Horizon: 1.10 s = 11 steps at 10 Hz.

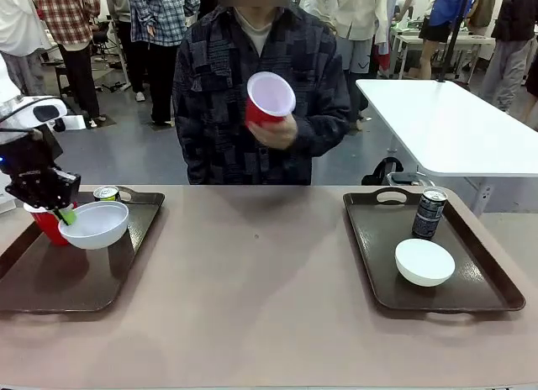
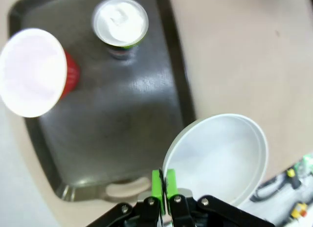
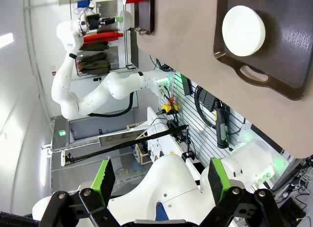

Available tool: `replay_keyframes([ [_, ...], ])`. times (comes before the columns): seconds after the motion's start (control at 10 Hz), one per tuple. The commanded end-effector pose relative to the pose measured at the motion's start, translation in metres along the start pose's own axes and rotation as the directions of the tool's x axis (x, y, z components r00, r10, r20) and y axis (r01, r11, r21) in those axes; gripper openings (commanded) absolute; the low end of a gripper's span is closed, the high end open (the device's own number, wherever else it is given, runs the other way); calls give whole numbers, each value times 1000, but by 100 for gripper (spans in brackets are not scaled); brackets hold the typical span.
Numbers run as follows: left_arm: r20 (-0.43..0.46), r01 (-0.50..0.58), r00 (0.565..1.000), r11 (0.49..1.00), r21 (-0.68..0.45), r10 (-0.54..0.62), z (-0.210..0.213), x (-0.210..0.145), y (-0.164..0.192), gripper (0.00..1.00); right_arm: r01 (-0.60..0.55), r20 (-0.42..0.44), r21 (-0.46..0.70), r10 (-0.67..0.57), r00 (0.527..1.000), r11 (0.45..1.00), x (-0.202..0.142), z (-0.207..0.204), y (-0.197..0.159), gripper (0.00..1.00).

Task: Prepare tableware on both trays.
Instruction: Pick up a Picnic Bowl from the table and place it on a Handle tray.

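**White bowl lifted by its rim over the left tray**

The white bowl [image 1: 94, 224] is hanging tilted above the left tray [image 1: 50, 281], its open side turning up and toward the left tool. The left tool [image 1: 65, 213] is pinching the bowl's near-left rim, green pads [image 2: 157, 185] pressed together on the thin edge. Just behind the bowl a red cup [image 1: 49, 225] is standing upright on the tray, and a can [image 1: 106, 193] is sitting near the tray's far handle.

From the left wrist the bowl [image 2: 220, 158] is showing its hollow inside, reaching out past the tray's long rim over the bare worktop; the cup's white mouth [image 2: 32, 73] and the can's pale top [image 2: 120, 21] are facing the lens.

On the right tray [image 1: 471, 272] a second bowl [image 1: 424, 261] is lying rim up beside an upright black-silver can [image 1: 429, 213]. The person's hand [image 1: 273, 131] is holding another red cup [image 1: 267, 98], tipped, mouth toward the robot.

The right tool [image 3: 159, 180] is standing with its fingers wide apart, gripping nothing, well back from the worktop edge; its view is showing the second bowl from above.
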<state>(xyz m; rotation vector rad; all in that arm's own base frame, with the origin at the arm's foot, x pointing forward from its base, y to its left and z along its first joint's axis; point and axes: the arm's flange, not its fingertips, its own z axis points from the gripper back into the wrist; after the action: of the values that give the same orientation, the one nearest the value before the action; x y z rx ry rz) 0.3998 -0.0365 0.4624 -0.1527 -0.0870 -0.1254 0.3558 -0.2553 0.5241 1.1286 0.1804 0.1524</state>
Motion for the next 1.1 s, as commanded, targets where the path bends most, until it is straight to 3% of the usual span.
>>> replay_keyframes([
  [0.0, 52, 23, 998, 997, 79, -27, -10, 3, 15, 0, 9, 6, 4, -9, 1000, 1000, 0, 1, 2, 100],
  [0.6, 32, 13, 999, 998, 55, -15, -7, 4, 10, 4, 9, 6, 4, -9, 1000, 1000, 0, 1, 2, 100],
  [1.0, 41, 126, 991, 985, 115, -131, -47, -16, 26, 4, 9, 6, 4, -9, 1000, 1000, 0, 1, 2, 100],
])
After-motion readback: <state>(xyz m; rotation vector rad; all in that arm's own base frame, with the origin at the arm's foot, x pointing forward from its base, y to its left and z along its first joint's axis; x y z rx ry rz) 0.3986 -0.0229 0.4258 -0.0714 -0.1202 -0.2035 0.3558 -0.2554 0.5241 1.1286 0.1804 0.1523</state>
